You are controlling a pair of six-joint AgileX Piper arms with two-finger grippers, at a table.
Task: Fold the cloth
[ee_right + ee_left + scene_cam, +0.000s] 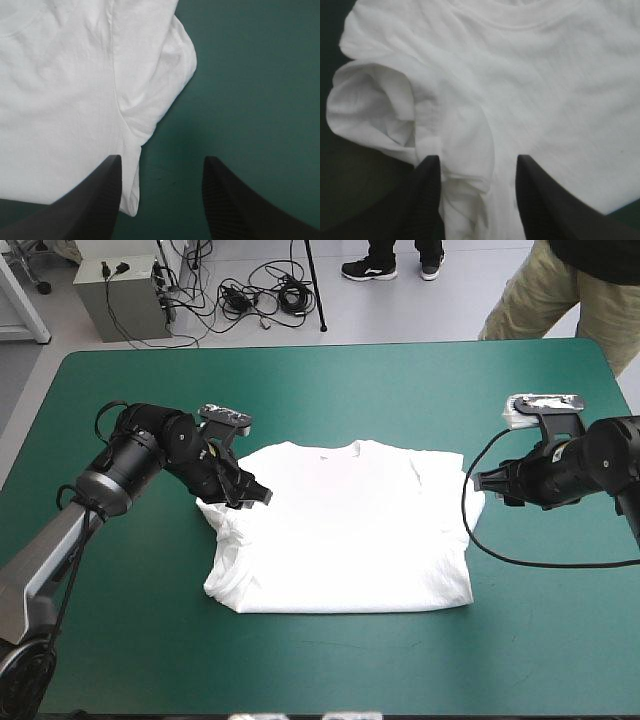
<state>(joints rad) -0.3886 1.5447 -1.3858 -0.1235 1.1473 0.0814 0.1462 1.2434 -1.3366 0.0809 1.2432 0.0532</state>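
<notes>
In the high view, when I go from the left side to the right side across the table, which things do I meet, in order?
left gripper, jaws open at one sleeve → T-shirt, spread flat → right gripper, jaws open beside the other sleeve

The teal-green cover [330, 660] shows bare well out from both grippers. In the right wrist view it fills the ground between the fingers of the right gripper [485, 480], ahead of it and out to one side. In the left wrist view only a dark strip of it shows beside the left gripper [255, 497].

Past the cover's far edge, well apart from either gripper, lies a pale grey floor [440, 310]. On it stands a grey metal box [120, 295] on the left gripper's side, with leads plugged into it. Near the box lies a loose tangle of black cables [265, 295], and just beside them a thin black pole [312, 285] slants.
</notes>
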